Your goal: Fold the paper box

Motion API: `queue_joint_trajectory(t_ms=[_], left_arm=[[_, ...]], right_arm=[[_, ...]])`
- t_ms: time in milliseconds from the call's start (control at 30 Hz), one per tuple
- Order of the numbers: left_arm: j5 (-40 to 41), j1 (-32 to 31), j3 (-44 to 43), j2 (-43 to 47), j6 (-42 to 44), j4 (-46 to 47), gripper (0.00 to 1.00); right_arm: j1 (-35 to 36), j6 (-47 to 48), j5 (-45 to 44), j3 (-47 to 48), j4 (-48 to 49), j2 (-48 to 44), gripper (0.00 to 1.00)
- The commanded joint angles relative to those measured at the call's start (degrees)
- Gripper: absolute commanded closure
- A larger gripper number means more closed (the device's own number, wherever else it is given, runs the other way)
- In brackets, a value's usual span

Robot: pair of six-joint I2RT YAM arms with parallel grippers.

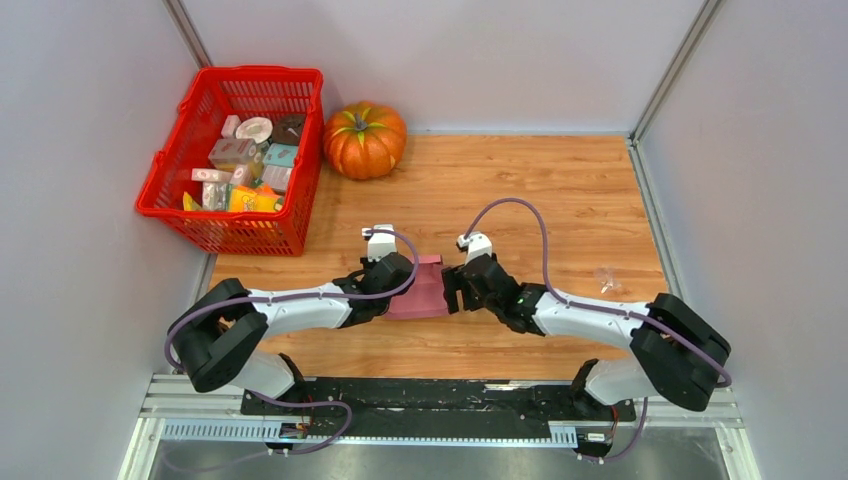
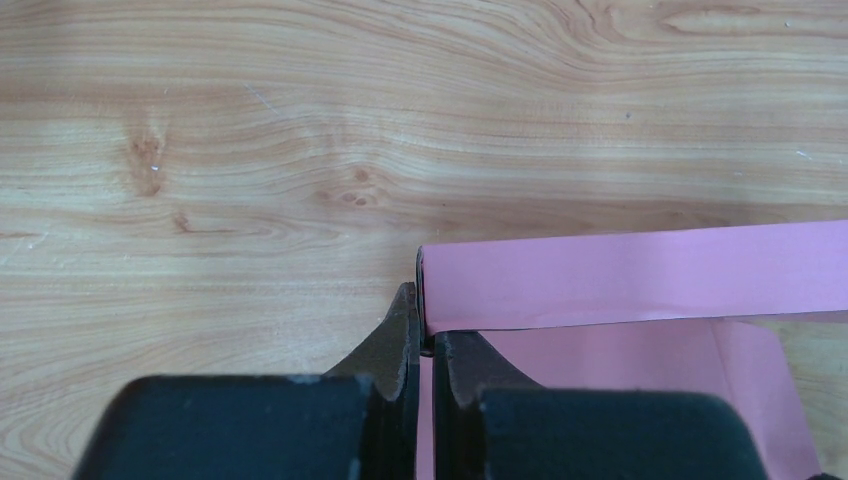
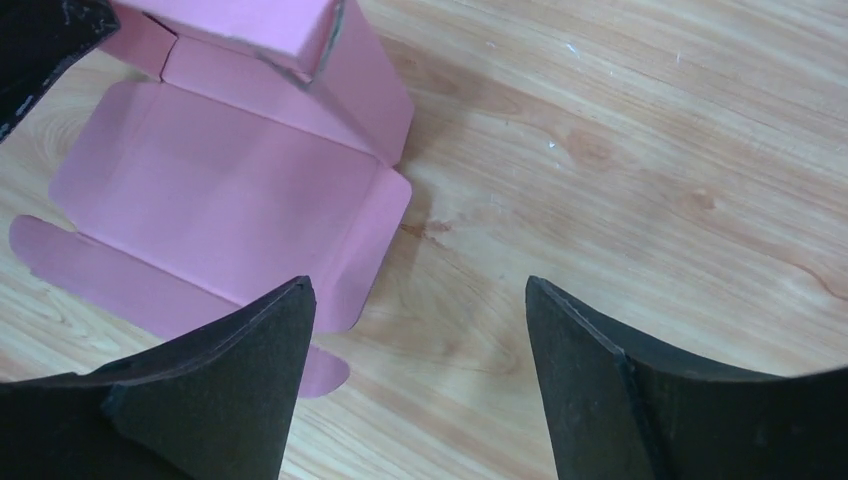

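Wooden table (image 1: 560,200); the paper box (image 1: 422,292) lies nearer us than the pumpkin (image 1: 364,140), slightly to its right.
Its raised flap sits pinched in the left gripper (image 2: 425,345); the right gripper (image 3: 418,290) gapes wide, holding nothing.

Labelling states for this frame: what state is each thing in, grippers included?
paper box: partly folded, one panel raised, other flaps flat on the table.
left gripper: shut on the raised panel's edge.
right gripper: open, at the box's edge, holding nothing.
red basket: upright, filled with small packages.
pumpkin: upright, beside the basket, apart from both arms.
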State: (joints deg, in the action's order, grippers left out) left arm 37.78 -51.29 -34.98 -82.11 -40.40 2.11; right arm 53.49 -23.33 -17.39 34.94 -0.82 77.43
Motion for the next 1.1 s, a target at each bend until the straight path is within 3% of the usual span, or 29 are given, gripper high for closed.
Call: queue_joint_trajectory(t_ms=[0, 67, 200, 300, 467, 533, 633, 667, 733, 767, 900, 1033, 1067], left_arm=[[-2.7, -0.4, -1.3, 1.9, 0.4, -3.6, 1.00], [-2.7, -0.4, -2.4, 2.1, 0.6, -5.5, 1.00], [-3.2, -0.4, -4.0, 2.3, -0.6, -8.5, 1.00], [-4.0, -0.3, -4.4, 2.7, -2.3, -9.1, 1.00], [-6.4, -0.1, -5.4, 2.8, -3.7, -10.7, 0.99], [-7.4, -0.1, -5.4, 3.3, -3.5, -11.1, 0.93], [-10.3, -0.1, -2.9, 7.4, -1.8, -9.6, 0.68], [-11.6, -0.1, -0.9, 9.0, -1.2, -9.1, 0.58], [-12.6, -0.1, 1.0, 14.7, 1.1, -9.3, 0.50], [-14.9, -0.1, 2.9, 16.7, 2.5, -9.8, 0.38], [-22.0, -0.1, 3.2, 27.3, 9.5, -17.9, 0.33], [-31.5, -0.2, 0.3, 35.4, 15.1, -27.1, 0.38], [-37.0, -0.5, -1.9, 35.6, 16.6, -28.1, 0.40]], right_arm=[[-7.0, -1.9, 13.3, -0.2, 2.9, -0.8, 0.20], [-9.8, -7.9, 22.9, -0.7, 3.4, 0.7, 0.21], [-10.8, -15.7, 28.0, 1.2, -0.8, 4.2, 0.22], [-10.9, -22.8, 32.7, 0.7, 2.9, 6.6, 0.25], [-11.0, -33.7, 39.8, -1.6, 12.2, 10.9, 0.50], [-11.3, -34.8, 41.4, -1.4, 12.9, 12.2, 0.58], [-12.6, -36.6, 43.0, -1.1, 12.3, 12.7, 0.75], [-13.3, -36.7, 42.8, -0.9, 10.2, 12.4, 0.77], [-14.4, -37.1, 43.1, -1.2, 8.2, 11.4, 0.82], [-15.4, -37.3, 43.7, -1.3, 7.2, 11.3, 0.82], [-17.2, -38.0, 47.4, -0.8, 4.7, 10.6, 0.87], [-18.5, -38.9, 52.6, 0.7, 3.5, 11.8, 0.90], [-18.9, -39.1, 53.2, 1.0, 2.8, 12.0, 0.91]])
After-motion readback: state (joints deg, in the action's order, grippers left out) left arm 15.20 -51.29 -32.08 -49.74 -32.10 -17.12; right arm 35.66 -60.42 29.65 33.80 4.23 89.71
